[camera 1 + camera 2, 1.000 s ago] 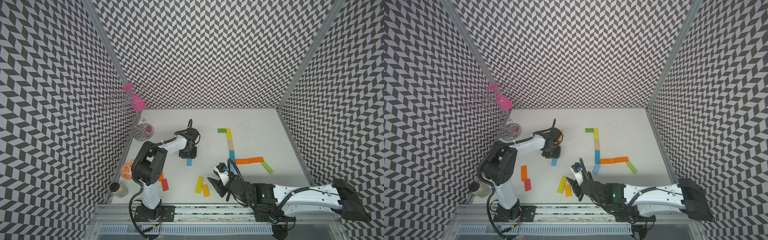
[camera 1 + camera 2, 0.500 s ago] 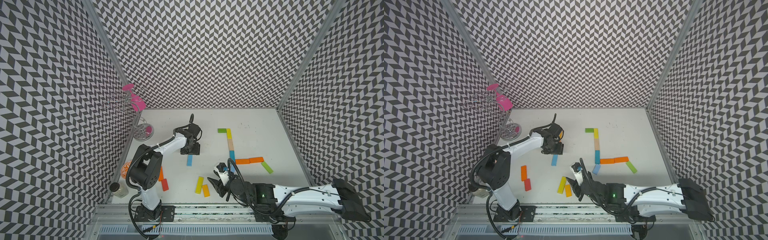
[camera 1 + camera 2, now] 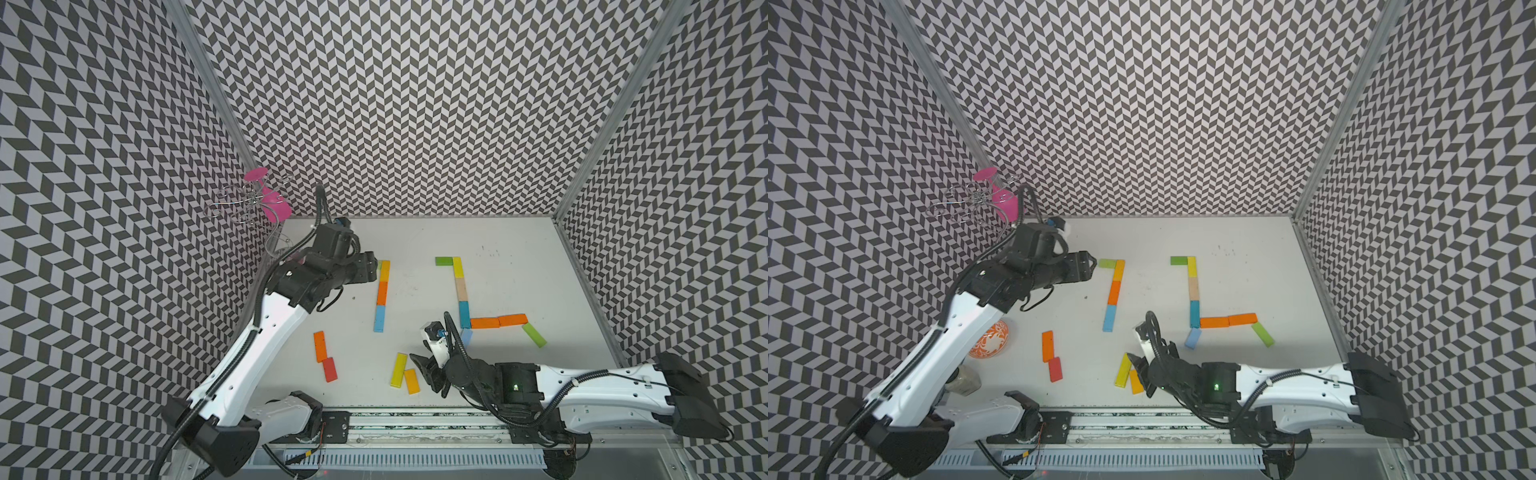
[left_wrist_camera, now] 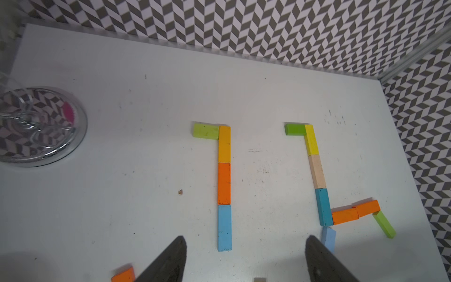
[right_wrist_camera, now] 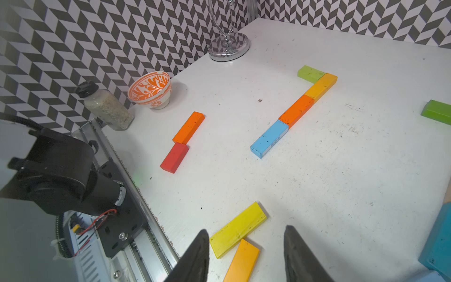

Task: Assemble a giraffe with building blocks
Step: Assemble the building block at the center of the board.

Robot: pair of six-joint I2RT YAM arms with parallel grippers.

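- The left end effector [image 3: 1089, 266] hangs over the worktop [image 3: 415, 241] with its jaws apart and nothing between them.
- It is just beside the lime block [image 3: 1107, 263], which forms the far end of a short flat line.
- In that line the lime block lies crosswise against an amber block [image 3: 1119, 269]. An orange block [image 3: 1114, 292] and a sky-blue block [image 3: 1109, 318] follow end to end.
- Toward the right arm's side lies a fuller figure. A green block [image 3: 444, 261], yellow block [image 3: 457, 268], tan block [image 3: 460, 289] and teal block [image 3: 464, 313] make its head and neck.
- An orange pair [image 3: 484, 323] runs sideways from the near end of the teal block.
- A green leg [image 3: 534, 334] slants off the outer tip of the pair. A pale blue leg [image 3: 1192, 337] slants off the teal block.
- The right end effector [image 5: 246, 229] has its jaws apart and is clamped on nothing.
- It sits low over a loose yellow block [image 5: 231, 233] and a loose amber block [image 5: 242, 262], which lie side by side near the front edge.
- A loose orange block [image 3: 319, 346] and a red block [image 3: 330, 369] lie flat near the left arm, meeting at their ends.
- A patterned bowl [image 3: 990, 338] and a jar [image 5: 107, 107] stand by the wall on the left arm's side.
- A wire stand [image 3: 266, 203] holding pink pieces stands in the far corner.
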